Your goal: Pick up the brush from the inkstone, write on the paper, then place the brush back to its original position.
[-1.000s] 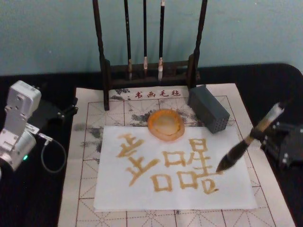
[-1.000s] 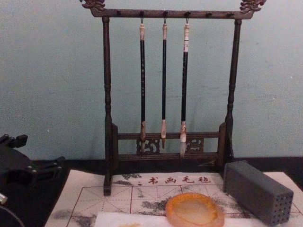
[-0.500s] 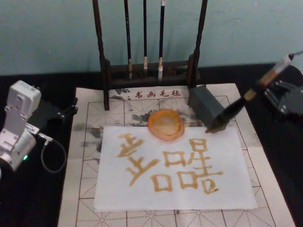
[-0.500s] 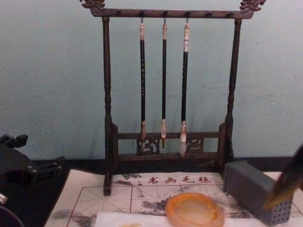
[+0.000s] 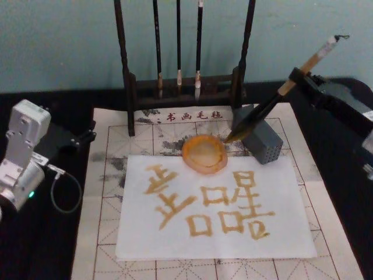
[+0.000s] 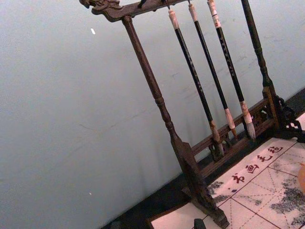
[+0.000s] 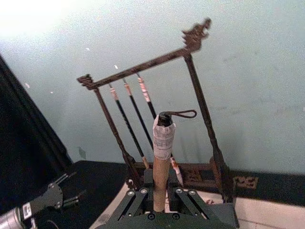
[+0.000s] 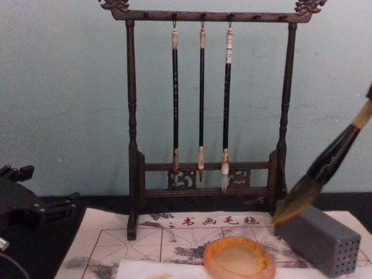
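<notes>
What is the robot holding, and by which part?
The right gripper holds the large tan-handled brush with dark bristles by its wooden handle; the left gripper is parked at left.

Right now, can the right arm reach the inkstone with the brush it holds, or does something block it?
Probably yes. The right claw holds the brush tilted, its tip hanging just right of the inkstone, beside the grey block. Nothing lies between tip and dish; only the block stands close.

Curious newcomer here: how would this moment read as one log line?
right gripper: shut on brush | brush tip: airborne near inkstone | paper: written | left gripper: parked left
</notes>
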